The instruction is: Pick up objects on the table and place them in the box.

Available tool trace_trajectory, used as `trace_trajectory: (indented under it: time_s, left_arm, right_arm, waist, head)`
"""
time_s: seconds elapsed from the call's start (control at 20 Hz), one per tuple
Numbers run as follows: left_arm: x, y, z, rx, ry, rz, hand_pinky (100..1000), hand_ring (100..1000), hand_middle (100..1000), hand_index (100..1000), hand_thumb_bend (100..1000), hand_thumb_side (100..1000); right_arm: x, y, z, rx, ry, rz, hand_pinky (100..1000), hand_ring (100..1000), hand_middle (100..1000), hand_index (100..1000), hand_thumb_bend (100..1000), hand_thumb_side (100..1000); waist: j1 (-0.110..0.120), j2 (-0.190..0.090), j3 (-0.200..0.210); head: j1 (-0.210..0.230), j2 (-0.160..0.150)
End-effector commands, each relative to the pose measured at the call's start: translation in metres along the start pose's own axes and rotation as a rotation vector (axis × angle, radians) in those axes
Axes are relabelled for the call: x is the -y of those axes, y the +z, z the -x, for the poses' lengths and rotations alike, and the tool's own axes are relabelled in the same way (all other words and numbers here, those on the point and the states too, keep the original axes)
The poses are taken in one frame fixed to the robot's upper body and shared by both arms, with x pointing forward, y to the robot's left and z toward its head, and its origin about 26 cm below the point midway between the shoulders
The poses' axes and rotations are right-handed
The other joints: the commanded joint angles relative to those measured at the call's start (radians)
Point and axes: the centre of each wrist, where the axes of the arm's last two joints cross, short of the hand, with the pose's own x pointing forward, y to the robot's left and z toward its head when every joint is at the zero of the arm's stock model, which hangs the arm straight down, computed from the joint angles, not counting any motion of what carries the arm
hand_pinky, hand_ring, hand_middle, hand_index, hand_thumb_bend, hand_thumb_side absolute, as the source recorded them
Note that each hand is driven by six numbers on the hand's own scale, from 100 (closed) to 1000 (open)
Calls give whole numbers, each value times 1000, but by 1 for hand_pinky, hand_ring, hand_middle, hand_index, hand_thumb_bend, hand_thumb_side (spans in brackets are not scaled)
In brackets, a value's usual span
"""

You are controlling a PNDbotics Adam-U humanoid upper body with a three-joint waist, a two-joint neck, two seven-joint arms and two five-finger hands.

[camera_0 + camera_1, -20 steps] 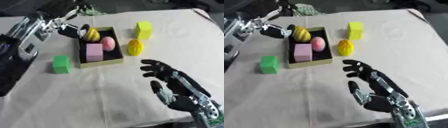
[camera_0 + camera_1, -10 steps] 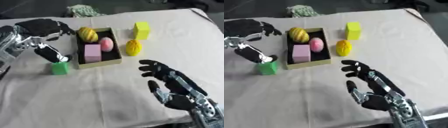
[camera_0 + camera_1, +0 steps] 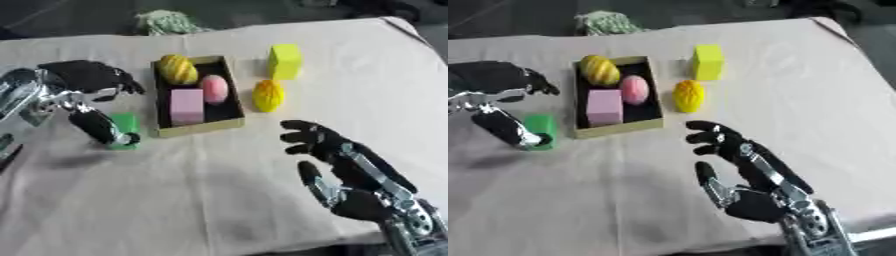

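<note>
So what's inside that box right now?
The box holds a yellow ribbed piece, a pink ball and a pink block. Anything beneath them is hidden.

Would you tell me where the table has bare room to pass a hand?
Bare cloth lies in front of the box, between the left hand and right hand. It is crowded beside the box: green block left, yellow oval and yellow block right.

Green crumpled cloth (image 3: 166, 21) at table (image 3: 219, 200) far edge.
</note>
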Motion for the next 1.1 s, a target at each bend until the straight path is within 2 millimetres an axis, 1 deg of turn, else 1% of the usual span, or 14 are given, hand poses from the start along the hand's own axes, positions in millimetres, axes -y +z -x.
trace_trajectory:
  time_s: [0.05, 0.1, 0.2, 0.25, 0.4, 0.45, 0.5, 0.55, 0.65, 0.8, 1.0, 1.1]
  left_arm:
    - [2, 1, 10, -42, -9, 4, 785, 749, 785, 925, 499, 572]
    - [5, -1, 11, -49, -5, 11, 784, 748, 784, 924, 497, 569]
    - [11, -5, 12, -59, 3, 17, 781, 742, 777, 919, 491, 532]
    - [14, -7, 13, -64, 6, 17, 777, 734, 768, 910, 491, 489]
    - [19, -10, 13, -71, 12, 6, 764, 693, 723, 876, 450, 461]
    - [19, -10, 13, -71, 13, -3, 753, 659, 678, 841, 406, 439]
    - [18, -10, 13, -71, 14, -15, 749, 646, 657, 826, 378, 427]
    - [17, -9, 13, -70, 20, -30, 738, 613, 612, 794, 325, 399]
    - [11, -3, 14, -68, 40, -70, 720, 565, 549, 746, 258, 365]
    - [-4, 8, 15, -60, 60, -127, 713, 529, 503, 707, 224, 347]
    - [-28, 23, 16, -62, 69, -199, 711, 528, 499, 704, 216, 335]
    - [-38, 25, 16, -72, 65, -230, 711, 530, 500, 705, 223, 335]
  right_arm:
    - [4, 0, -3, 4, 25, 2, 830, 903, 929, 822, 100, 393]
    - [4, 0, -3, 5, 26, 2, 830, 903, 929, 822, 100, 393]
    - [4, 0, -4, 5, 26, 3, 830, 903, 929, 822, 100, 392]
    - [4, 0, -4, 5, 26, 3, 830, 903, 929, 822, 100, 393]
    - [5, 0, -4, 4, 26, 6, 830, 903, 929, 822, 100, 389]
    - [5, 1, -4, 4, 27, 7, 831, 903, 929, 822, 100, 388]
    - [5, 1, -3, 3, 27, 8, 831, 903, 929, 822, 100, 387]
    - [5, 1, -3, 2, 27, 9, 831, 903, 929, 822, 100, 387]
    - [5, 1, -3, 1, 27, 10, 831, 903, 929, 822, 100, 386]
    - [5, 1, -3, -1, 28, 11, 831, 903, 929, 822, 100, 386]
    - [5, 2, -3, -4, 28, 10, 831, 903, 929, 822, 100, 383]
    - [5, 2, -2, -5, 27, 9, 831, 903, 929, 822, 100, 383]
  waist:
    - [1, -19, 1]
    - [0, -19, 1]
    - [-1, -19, 1]
    - [-1, -19, 0]
    - [-2, -18, 0]
    - [-2, -18, 0]
    - [-3, -17, 0]
    - [-3, -17, 0]
    - [-3, -18, 2]
    - [-1, -19, 3]
    - [-1, -21, 4]
    - [-1, -23, 3]
  head:
    - [-3, 0]
    - [-3, 0]
    - [-4, 0]
    - [-4, 0]
    - [-4, 1]
    - [-4, 1]
    - [-4, 1]
    - [-4, 1]
    - [-6, 0]
    - [-9, 0]
    - [-14, 0]
    - [-13, 0]
